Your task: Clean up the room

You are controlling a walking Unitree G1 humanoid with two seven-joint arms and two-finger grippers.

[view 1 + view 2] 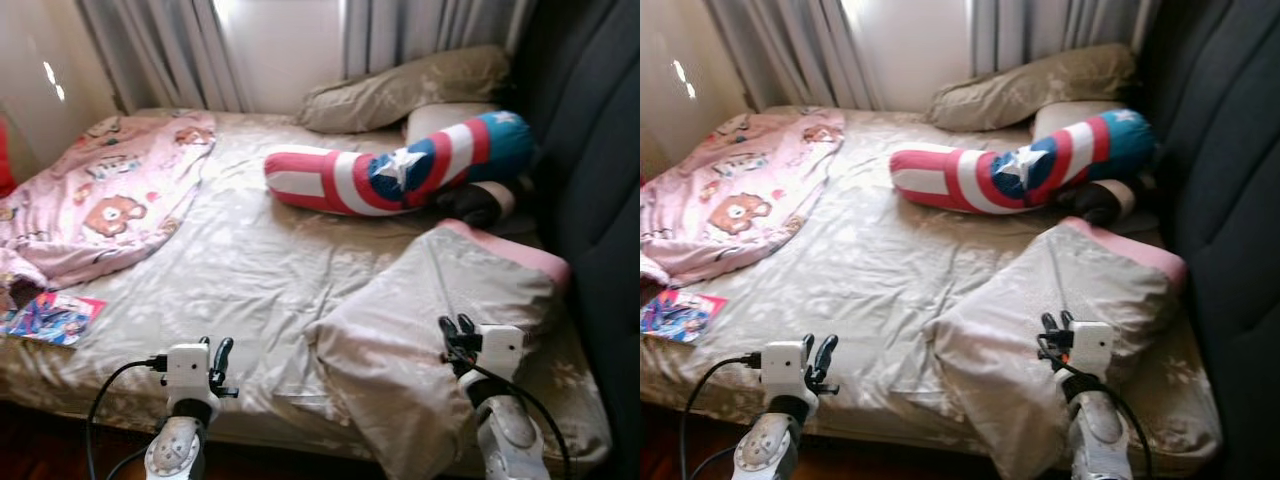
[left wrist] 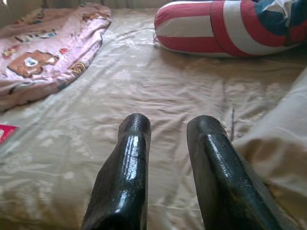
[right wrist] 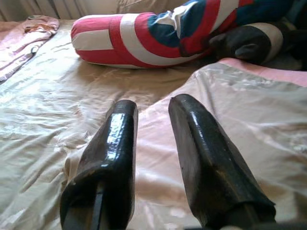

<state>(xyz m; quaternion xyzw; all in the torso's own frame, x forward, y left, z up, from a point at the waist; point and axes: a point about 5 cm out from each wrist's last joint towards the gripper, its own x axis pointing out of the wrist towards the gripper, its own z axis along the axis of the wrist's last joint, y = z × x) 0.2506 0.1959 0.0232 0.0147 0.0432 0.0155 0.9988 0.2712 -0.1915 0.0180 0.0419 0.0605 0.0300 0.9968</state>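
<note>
Facing the bed [image 1: 250, 270] w/ both arms raised at its near edge, the robot looks to be at the approach step, nothing picked up yet. Left gripper [image 1: 220, 358] & right gripper [image 1: 457, 329] each have fingers slightly parted, holding nothing; right one hovers over the beige pillow [image 1: 420, 330] slumped off the near edge. Next move prob. calls for gripping that pillow & setting it by the striped bolster [image 1: 400, 165]; pink blanket [image 1: 95, 200] & magazine [image 1: 55, 318] lie at far left.

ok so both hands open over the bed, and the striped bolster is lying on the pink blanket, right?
Not quite. Both the left hand and right hand are open, but the striped bolster lies on the beige sheet, apart from the pink blanket, as the left eye view shows.
</note>
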